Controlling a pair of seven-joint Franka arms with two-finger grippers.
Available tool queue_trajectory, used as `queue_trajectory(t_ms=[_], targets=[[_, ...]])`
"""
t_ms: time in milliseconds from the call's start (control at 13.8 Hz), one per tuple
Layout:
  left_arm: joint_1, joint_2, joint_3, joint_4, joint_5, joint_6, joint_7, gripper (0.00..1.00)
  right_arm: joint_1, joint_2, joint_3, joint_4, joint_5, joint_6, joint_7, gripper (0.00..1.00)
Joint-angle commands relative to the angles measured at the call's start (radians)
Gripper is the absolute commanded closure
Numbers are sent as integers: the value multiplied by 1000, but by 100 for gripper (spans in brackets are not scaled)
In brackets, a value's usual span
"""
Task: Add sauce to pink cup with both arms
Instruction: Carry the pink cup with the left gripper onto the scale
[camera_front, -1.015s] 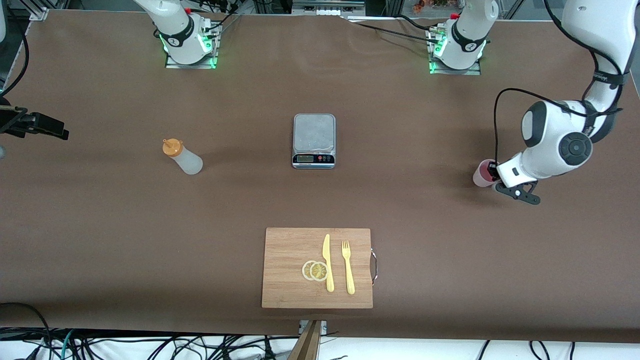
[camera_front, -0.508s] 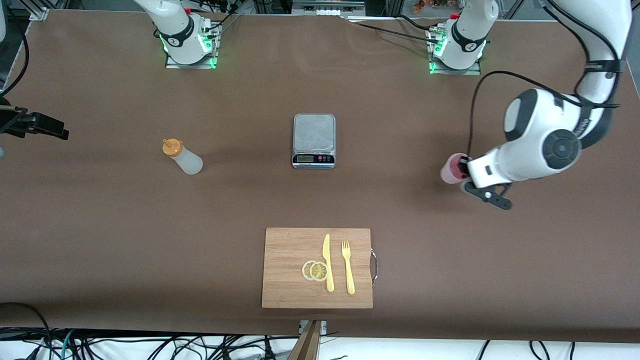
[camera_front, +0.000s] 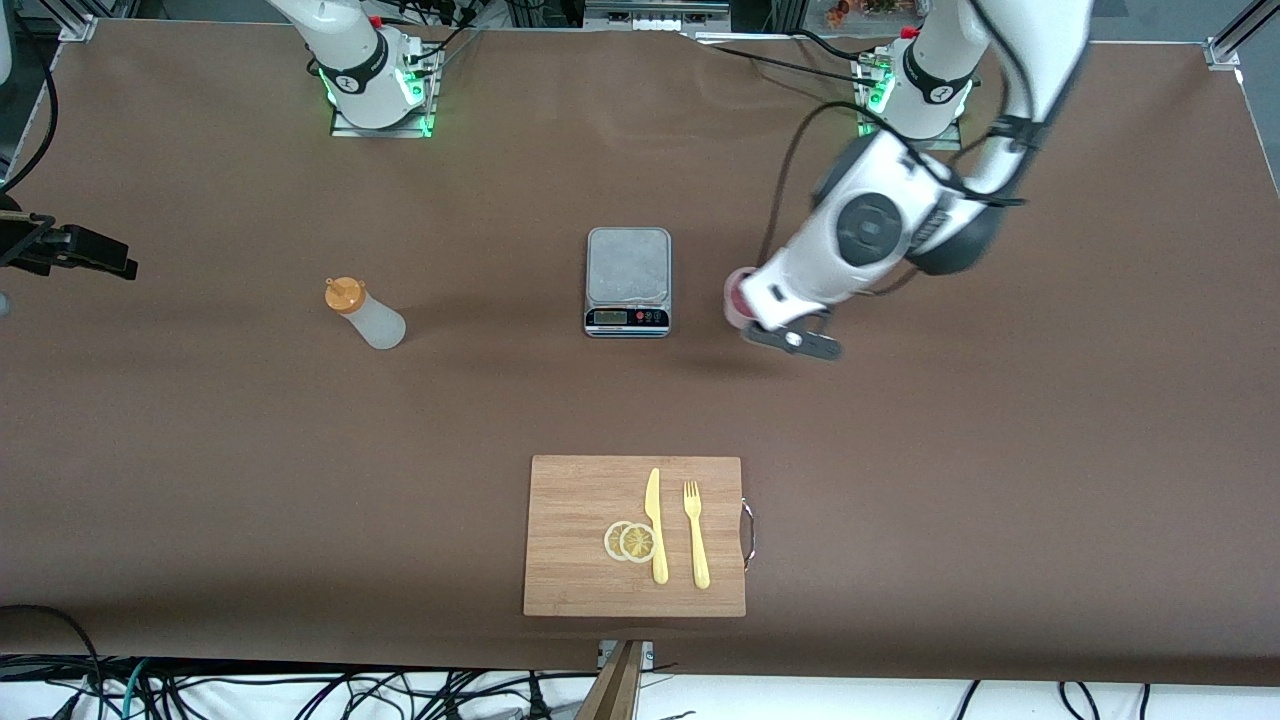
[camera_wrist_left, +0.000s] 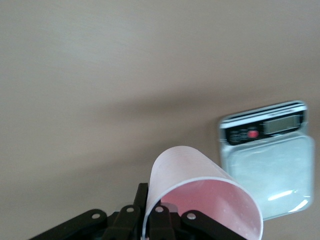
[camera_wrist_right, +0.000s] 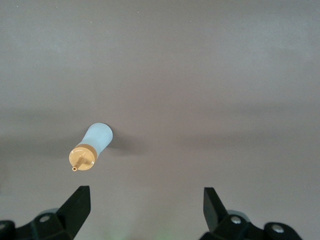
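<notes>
With the left gripper (camera_front: 752, 306) clamped on the pink cup (camera_front: 737, 298) beside the scale (camera_front: 628, 281), set it upright mid-platform, while the right gripper (camera_wrist_right: 145, 205) waits apart above the sauce bottle (camera_front: 365, 313).

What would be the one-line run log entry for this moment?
left gripper: shut on pink cup, airborne beside scale | right gripper: open, waiting above sauce bottle | pour: not started

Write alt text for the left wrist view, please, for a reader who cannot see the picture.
The left tool holds a pale pink translucent cup, gripped at its rim, above the brown table. A small silver kitchen scale with a dark display strip stands on the table beside the cup, nothing on its platform.
</notes>
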Motion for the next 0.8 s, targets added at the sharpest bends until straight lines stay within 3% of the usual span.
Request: queue_trajectory(t_ms=[0, 218, 580, 652, 725], targets=[[-103, 61, 13, 12, -25, 85, -139, 100, -7, 6, 6, 20, -4, -8, 4, 0], [-226, 86, 17, 12, -14, 134, -306, 100, -8, 6, 6, 20, -4, -8, 4, 0], [-297, 161, 19, 14, -9, 251, -414, 100, -8, 6, 6, 20, -4, -8, 4, 0], [-295, 163, 19, 14, -9, 253, -414, 96, -8, 6, 6, 20, -4, -7, 4, 0], [-292, 163, 19, 12, -9, 253, -413, 63, -8, 8, 6, 20, -5, -7, 4, 0]])
